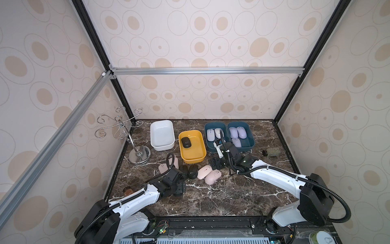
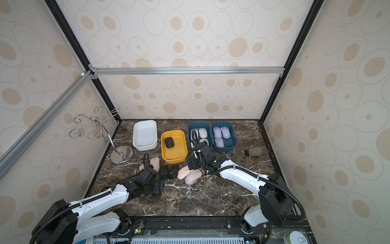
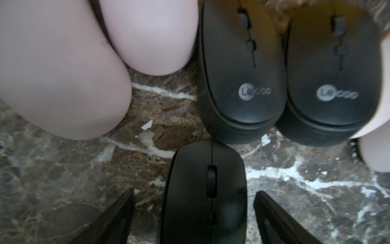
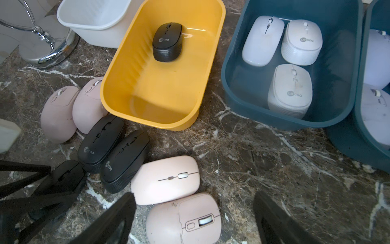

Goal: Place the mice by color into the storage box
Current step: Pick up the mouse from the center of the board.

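My left gripper [image 3: 194,193] is open and low over the table, its jaws standing either side of a black mouse [image 3: 204,186] with a gap on each side. Two more black mice [image 3: 240,74] and pink mice [image 3: 63,84] lie just beyond it. My right gripper [image 4: 194,195] hangs open above two pink mice [image 4: 166,179], holding nothing. The yellow storage box [image 1: 197,158] holds one black mouse [image 1: 186,142]. One teal box [image 1: 227,149] has white mice [image 4: 290,90] and the teal box beside it has lavender mice [image 1: 237,135].
An empty white box [image 1: 162,145] stands left of the yellow one. A chrome hook stand [image 1: 139,155] is at the far left, a small green cylinder [image 1: 271,152] at the right, and a small brown jar [image 1: 127,191] beside the left arm.
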Tool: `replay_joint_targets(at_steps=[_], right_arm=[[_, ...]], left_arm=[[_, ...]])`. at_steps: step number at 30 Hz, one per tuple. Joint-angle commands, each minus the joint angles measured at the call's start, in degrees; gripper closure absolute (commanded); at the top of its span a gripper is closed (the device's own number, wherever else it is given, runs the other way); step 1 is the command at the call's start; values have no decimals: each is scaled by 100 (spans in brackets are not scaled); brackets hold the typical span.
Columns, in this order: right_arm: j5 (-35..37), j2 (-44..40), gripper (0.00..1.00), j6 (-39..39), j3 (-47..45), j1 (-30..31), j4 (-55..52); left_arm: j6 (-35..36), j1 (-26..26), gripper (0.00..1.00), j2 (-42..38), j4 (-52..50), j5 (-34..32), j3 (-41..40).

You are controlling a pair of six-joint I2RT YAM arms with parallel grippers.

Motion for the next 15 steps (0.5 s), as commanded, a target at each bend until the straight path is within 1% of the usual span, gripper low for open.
replay_joint_targets(at_steps=[1, 4, 7, 10, 13, 15], right_arm=[[169, -31, 11, -32, -95, -17, 177], [149, 1, 12, -23, -91, -13, 164], [127, 57, 13, 3, -103, -18, 201], [97, 72, 13, -1, -65, -12, 114], [99, 41, 14, 34, -173, -16, 252], [73, 58, 14, 53, -158, -18, 241]], left_arm=[[-184, -174, 14, 161, -278, -226, 150], [-175, -244, 20, 267, -371, -253, 180], [-132, -312, 32, 387, -373, -207, 238], [-68, -372, 37, 511, -460, -153, 321], [-87, -427, 40, 545, -537, -196, 357], [-87, -463, 47, 532, -608, -231, 427]])
